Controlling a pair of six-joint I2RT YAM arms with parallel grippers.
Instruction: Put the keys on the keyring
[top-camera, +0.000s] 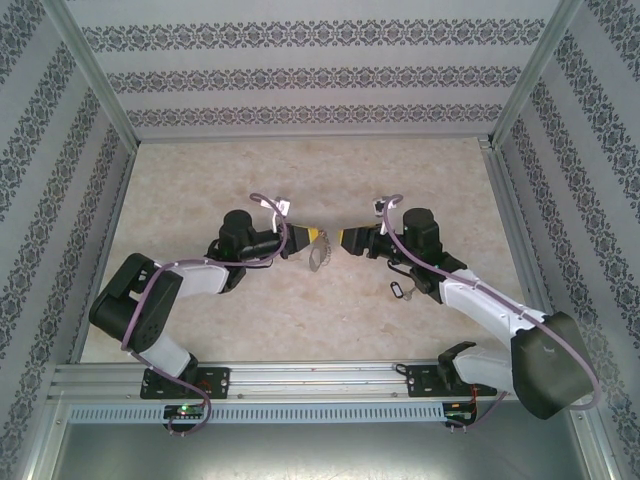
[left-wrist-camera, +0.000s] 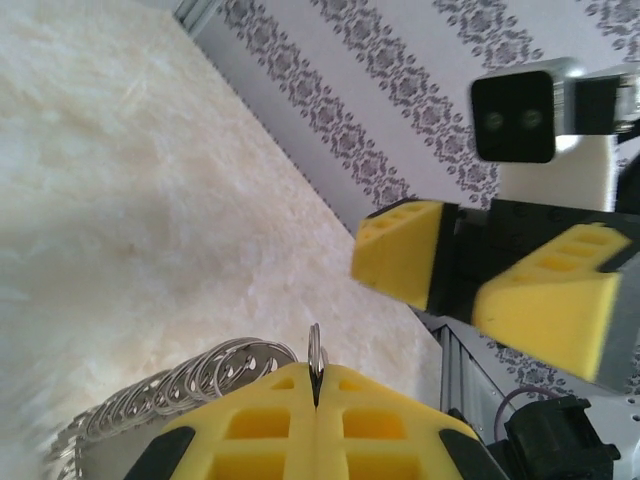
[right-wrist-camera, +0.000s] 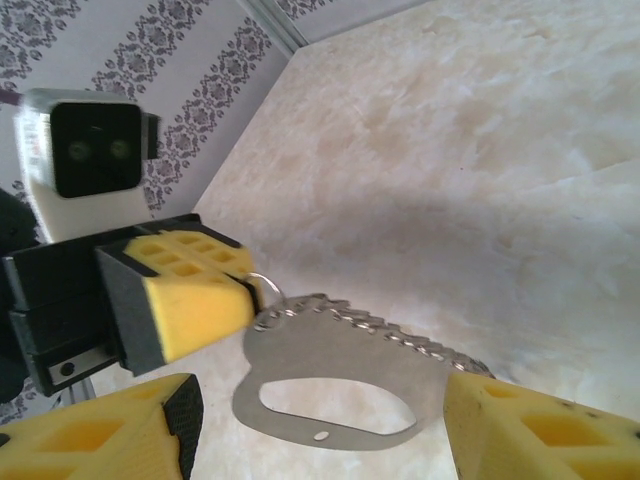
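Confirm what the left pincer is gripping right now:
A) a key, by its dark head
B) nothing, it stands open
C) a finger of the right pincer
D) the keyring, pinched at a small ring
D: the left pincer is shut on a small ring of the keyring, whose metal loop and chain hang from it, while the key lies on the table.

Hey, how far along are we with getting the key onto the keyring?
Done: the thin silver-grey oval metal keyring is lifted off the table, pinched in the shut left gripper. In hand: the right gripper faces it, jaws open and empty. Left: the tiny dark-headed metal key lies on the pale marbled table beside the right arm, not yet picked up or threaded.
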